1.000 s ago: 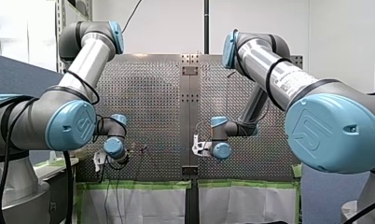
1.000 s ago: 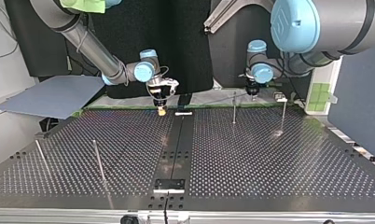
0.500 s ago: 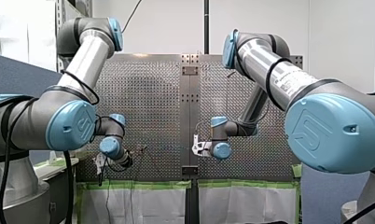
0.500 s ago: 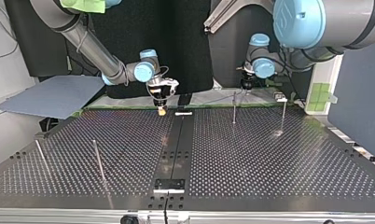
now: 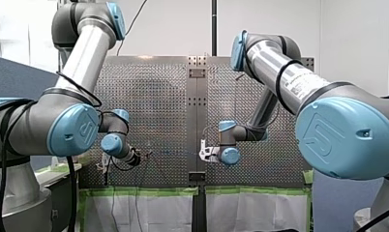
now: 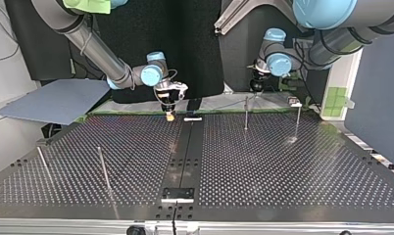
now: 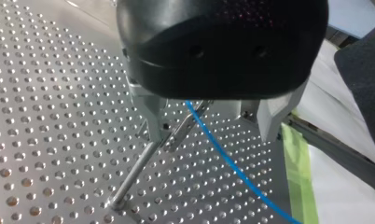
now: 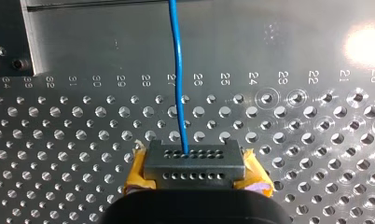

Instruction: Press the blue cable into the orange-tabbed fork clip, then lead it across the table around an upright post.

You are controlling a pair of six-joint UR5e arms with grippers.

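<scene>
My left tool [image 6: 255,89], black with metal fingers, hangs over the arm-side edge of the perforated metal counter [image 6: 283,166], at the top view's right. Its fingers stand wide open around the thin blue cable [image 7: 232,167], which comes out from between them and trails low over the holes toward a strip of green tape [image 7: 295,177]. My right tool [image 6: 170,115], with its yellow pads, sits low near the counter's middle. Its fingers are pressed together, and the cable runs straight out ahead of them. I cannot pick out the orange-tabbed fork clip with any certainty. Going by the cable alone, it is strung between my two tools, its length lying along the counter's arm-side edge.

What matters next is the slim upright metal post [image 6: 246,111]. It stands just beside my left tool's fingers, on the side away from the trailing cable. In the top view the cable crosses behind the post's top; whether they touch I cannot tell. My left arm is much the nearer, so I reckon it should carry the cable around the post.
</scene>
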